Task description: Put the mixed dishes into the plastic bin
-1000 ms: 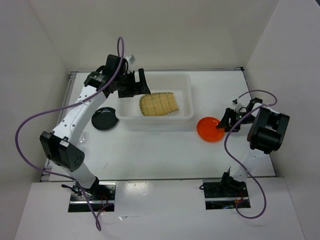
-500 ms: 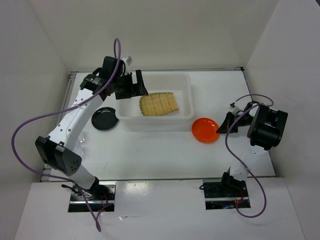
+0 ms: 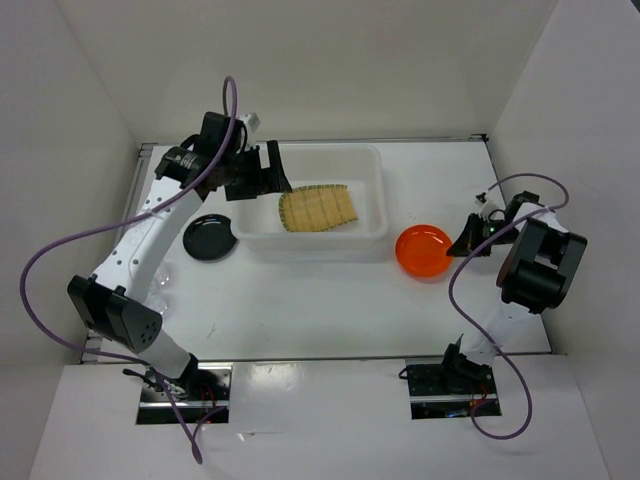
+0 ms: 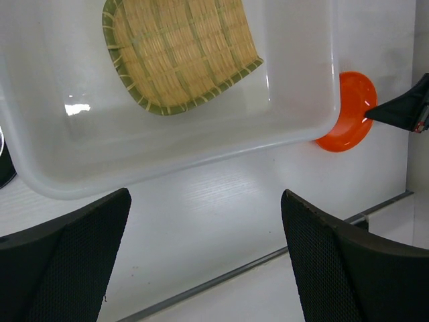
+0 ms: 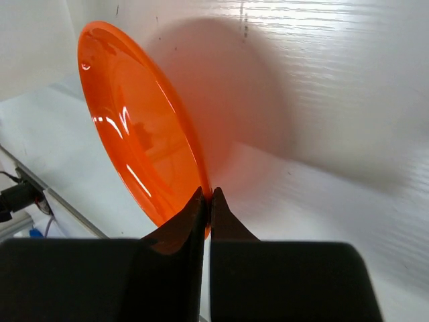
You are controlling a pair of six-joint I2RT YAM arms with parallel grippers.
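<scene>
My right gripper (image 3: 462, 247) (image 5: 208, 194) is shut on the right rim of the small orange plate (image 3: 422, 250) (image 5: 141, 127), which tilts up from the white table, right of the plastic bin (image 3: 310, 245) (image 4: 201, 144). The tan bamboo tray (image 3: 318, 208) (image 4: 177, 54) lies inside the bin. A glossy black plate (image 3: 208, 238) rests on the table just left of the bin. Above the bin's left end hangs my left gripper (image 3: 270, 170) (image 4: 204, 194), open with nothing between its fingers. The orange plate (image 4: 348, 111) also shows past the bin's corner in the left wrist view.
White walls close in the table on the left, back and right. A metal strip (image 4: 268, 258) runs along the table's near edge. Purple cables (image 3: 60, 250) loop beside both arms.
My right gripper has shut on the orange plate's rim, and the plate has shifted slightly and tipped up. The left arm has drawn back a little to the left above the bin.
</scene>
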